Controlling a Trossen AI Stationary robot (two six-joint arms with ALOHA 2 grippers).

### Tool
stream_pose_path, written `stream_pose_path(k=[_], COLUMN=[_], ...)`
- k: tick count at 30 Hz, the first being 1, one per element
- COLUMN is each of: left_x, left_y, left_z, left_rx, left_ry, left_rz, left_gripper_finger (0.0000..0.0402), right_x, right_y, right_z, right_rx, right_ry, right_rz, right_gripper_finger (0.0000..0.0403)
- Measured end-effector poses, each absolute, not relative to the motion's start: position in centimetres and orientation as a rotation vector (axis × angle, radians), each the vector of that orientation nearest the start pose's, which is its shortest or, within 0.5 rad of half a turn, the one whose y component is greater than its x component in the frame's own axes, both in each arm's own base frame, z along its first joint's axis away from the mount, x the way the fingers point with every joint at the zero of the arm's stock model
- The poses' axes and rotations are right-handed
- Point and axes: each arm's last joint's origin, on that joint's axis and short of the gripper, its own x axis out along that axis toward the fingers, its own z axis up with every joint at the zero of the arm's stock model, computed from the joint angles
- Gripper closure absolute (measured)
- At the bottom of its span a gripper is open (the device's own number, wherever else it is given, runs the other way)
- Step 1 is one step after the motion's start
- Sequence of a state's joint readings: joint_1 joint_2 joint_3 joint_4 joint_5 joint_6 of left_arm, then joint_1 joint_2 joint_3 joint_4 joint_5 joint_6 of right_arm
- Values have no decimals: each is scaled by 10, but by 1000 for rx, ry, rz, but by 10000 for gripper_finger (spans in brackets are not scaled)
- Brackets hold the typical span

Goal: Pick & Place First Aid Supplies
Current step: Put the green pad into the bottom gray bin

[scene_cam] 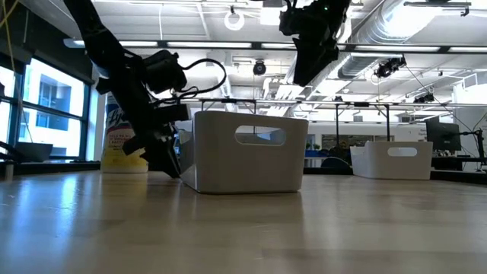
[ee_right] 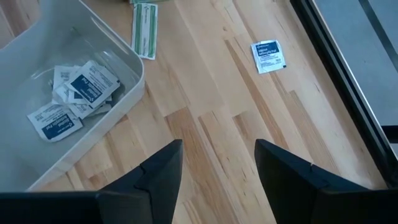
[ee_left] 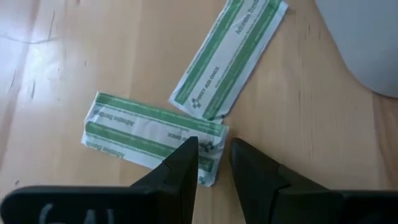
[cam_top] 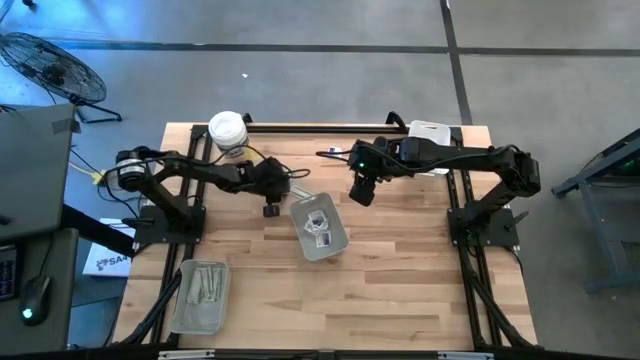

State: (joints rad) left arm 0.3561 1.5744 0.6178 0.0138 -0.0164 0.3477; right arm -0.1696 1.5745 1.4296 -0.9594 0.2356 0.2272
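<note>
While right pincer point(ee_right: 217, 180) hovers released, left pincer point(ee_left: 214, 171) angled down, half-parted over bandage strip point(ee_left: 152, 134).

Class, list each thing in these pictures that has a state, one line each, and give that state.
Left end effector: low at the table, fingers partly open, over a green-striped strip.
Right end effector: raised above the table, open, empty.
Two green-striped strips: flat on the wood, overlapping at one end.
Centre tray: holding white packets.
Loose white packet: flat on the table, alone.
</note>
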Motion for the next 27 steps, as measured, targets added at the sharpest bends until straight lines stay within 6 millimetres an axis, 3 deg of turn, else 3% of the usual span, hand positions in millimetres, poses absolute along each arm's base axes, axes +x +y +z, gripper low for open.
stream_pose_path(k=[6, 13, 18, 24, 27], left_x=[251, 249, 249, 245, 241], left_y=[97, 104, 102, 90, 78], left_z=[117, 115, 115, 131, 148], left_rx=[161, 114, 119, 120, 138], left_ry=[1001, 1000, 1002, 993, 992], left_rz=[161, 171, 183, 206, 194], left_gripper_finger=[316, 393, 395, 400, 401], right_x=[311, 313, 313, 313, 312], right_y=[-60, -60, -60, -60, -60], right_z=[306, 308, 307, 307, 307], right_rx=[165, 167, 172, 188, 189], right_ry=[1050, 1026, 1025, 1025, 1028], right_rz=[-487, -486, -488, -488, -487], right_gripper_finger=[208, 208, 208, 208, 208])
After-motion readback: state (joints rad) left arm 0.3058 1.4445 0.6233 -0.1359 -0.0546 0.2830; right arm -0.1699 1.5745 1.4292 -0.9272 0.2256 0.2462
